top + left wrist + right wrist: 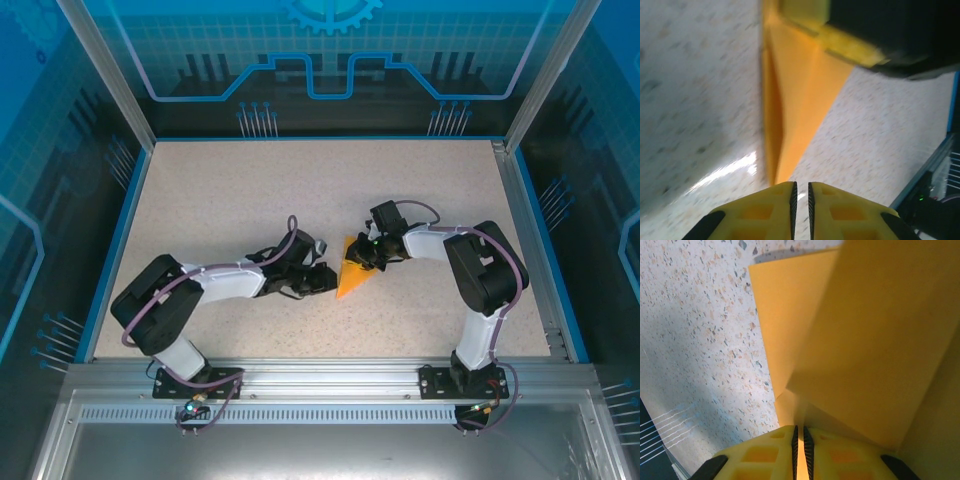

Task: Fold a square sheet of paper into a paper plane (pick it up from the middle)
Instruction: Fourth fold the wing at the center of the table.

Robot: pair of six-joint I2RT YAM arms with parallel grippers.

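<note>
The bright-orange sheet of paper (351, 276) lies mid-table, folded into a narrow pointed paper plane shape with its sharp tip toward the near edge. My right gripper (369, 252) is at its wide far end. In the right wrist view the right gripper (799, 436) is slightly open over a fold of the paper (865, 330). My left gripper (324, 283) is moving just above the table just left of the tip. In the left wrist view the left gripper (801, 192) is slightly open with nothing between its pads, the paper's tip (790, 125) just ahead and the right gripper (860, 30) beyond.
The speckled table (230, 200) has a blue raised rim on the left, far and right sides. An aluminium rail (320, 375) with both arm bases runs along the near edge. Both forearms lie low across the table's middle.
</note>
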